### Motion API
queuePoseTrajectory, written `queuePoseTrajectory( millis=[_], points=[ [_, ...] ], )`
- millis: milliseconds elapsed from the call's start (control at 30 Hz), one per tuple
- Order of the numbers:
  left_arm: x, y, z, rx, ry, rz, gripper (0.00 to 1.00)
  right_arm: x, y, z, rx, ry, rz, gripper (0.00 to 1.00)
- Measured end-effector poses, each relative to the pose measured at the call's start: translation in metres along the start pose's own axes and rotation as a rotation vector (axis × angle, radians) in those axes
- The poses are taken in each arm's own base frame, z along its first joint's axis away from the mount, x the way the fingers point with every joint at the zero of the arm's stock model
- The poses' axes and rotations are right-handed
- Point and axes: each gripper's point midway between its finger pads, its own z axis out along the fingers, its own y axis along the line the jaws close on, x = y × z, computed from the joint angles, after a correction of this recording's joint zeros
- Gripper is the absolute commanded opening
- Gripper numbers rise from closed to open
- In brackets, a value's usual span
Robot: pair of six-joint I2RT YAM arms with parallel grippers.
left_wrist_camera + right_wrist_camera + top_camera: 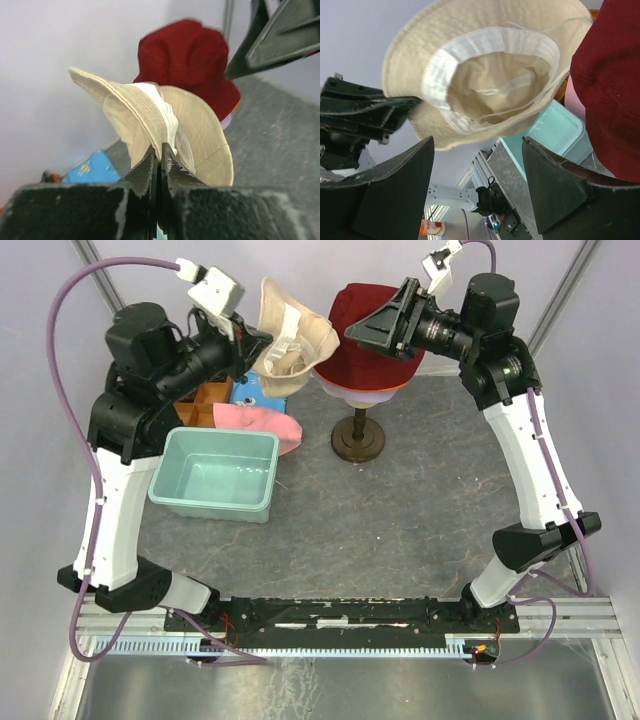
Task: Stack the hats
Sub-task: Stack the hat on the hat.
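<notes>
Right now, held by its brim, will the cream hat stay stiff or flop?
Probably floppy: the cream hat is held by the left gripper at a pinch of brim, its brim curled and crown crumpled. Likely light, since that small pinch holds it. It may drape unevenly over the red hat.

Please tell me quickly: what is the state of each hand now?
Left hand: closed, holding the cream hat by its brim.
Right hand: open, holding nothing.
</notes>
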Motion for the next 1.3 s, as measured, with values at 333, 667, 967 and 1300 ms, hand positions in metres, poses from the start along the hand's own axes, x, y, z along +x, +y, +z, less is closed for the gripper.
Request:
queuePoseTrajectory(
  millis=[333,667,967,1300],
  points=[
    [0.113,0.024,0.019,-0.447,0.500,0.415,0.03,0.016,0.006,0.019,-0.006,0.027,0.000,0.75],
    [0.089,0.064,-0.015,-0.774,0.529,0.714,0.03,0.022,-0.010,0.030,0.031,0.039,0.071,0.73],
    [0.034,0.042,-0.034,-0.799,0.295,0.730,0.03,0.045,-0.038,0.053,0.055,0.063,0.367,0.77],
    [0.023,0.032,-0.022,-0.745,0.160,0.728,0.03,0.038,-0.018,0.050,-0.113,-0.024,0.626,0.79]
  ],
)
